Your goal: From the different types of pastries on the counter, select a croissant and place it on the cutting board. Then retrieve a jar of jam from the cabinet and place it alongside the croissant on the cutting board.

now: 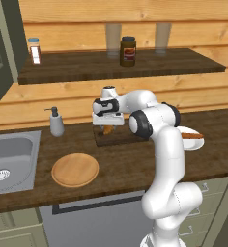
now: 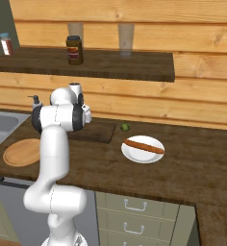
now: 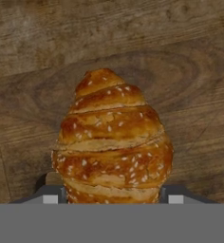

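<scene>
Croissant [image 3: 111, 144], golden-brown, ridged and flecked with pale seeds, sits between the two dark finger tips of the gripper [image 1: 107, 126], which press against its lower sides and hold it; in the hand view it hangs over dark wood grain. From the left base view the croissant [image 1: 107, 129] shows as a small golden lump under the white hand, just above the cutting board [image 1: 117, 137]; whether it touches the board I cannot tell. The cutting board lies flat on the counter [image 1: 135, 166], toward the wooden back wall; a round light-wood plate [image 1: 75, 170] lies nearer the front edge than the board, beside the sink [image 1: 12, 159]; a soap dispenser [image 1: 56, 122] stands between the board and the sink. On the board's other side a white plate [image 2: 143, 149] carries the long reddish-brown stick pastry [image 2: 143, 145]; a small green thing [image 2: 125, 127] lies between that plate and the board. Above the board, a shelf [image 1: 121, 65] bears a dark brown black-lidded jar [image 1: 128, 51] and a blue-capped bottle [image 1: 35, 50].
</scene>
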